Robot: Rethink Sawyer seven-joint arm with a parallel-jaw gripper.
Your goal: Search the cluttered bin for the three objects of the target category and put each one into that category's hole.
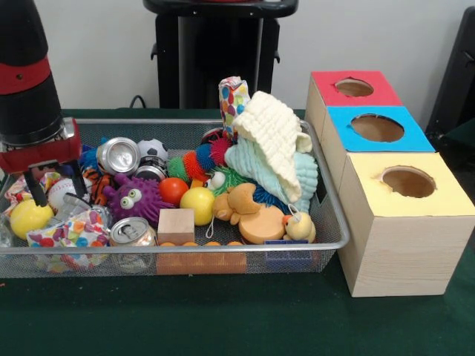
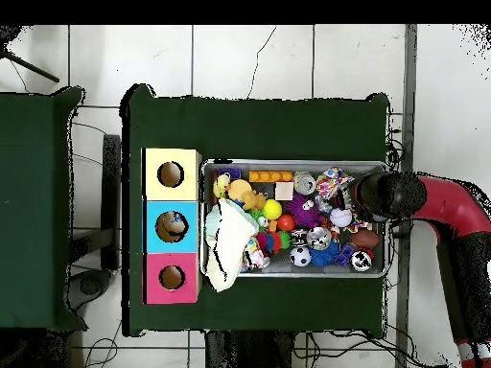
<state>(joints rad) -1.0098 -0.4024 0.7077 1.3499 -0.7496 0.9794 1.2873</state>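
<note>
**A:** Starting at the front of the worktop (image 1: 223, 319), what sits nearest?

**B:** The wire basket (image 1: 185, 248), long side facing the camera. Along its front rim lie a wrapped patterned parcel (image 1: 70, 231), a drink can (image 1: 132, 231), a wooden cube (image 1: 176, 225) and a toy duck (image 1: 261, 220).

**A:** And the tool?

**B:** The tool (image 1: 53, 187) hangs low over the basket's left end in the front view, just above a yellow ball with a face (image 1: 28, 216) and a baseball (image 1: 63, 191). Its two dark fingers point down with a gap between them, and I see nothing held in that gap. From above, the arm covers that same end of the basket.

**A:** Where are the holes from there?

**B:** At the opposite end. Three boxes stand in a row just beside the basket's right end in the front view: yellow box (image 1: 404, 222) nearest, blue box (image 1: 378, 130) behind it, red box (image 1: 355, 89) farthest. So anything picked up at the tool's end has to travel the whole long axis of the basket, I judge.

**A:** Anything in the way?

**B:** A heap of pale cloths (image 1: 274, 148) stands tall at the box end, between the tool and the holes; a carried thing likely needs lifting clear of it

**A:** Which category is wanted?

**B:** I cannot tell
</note>
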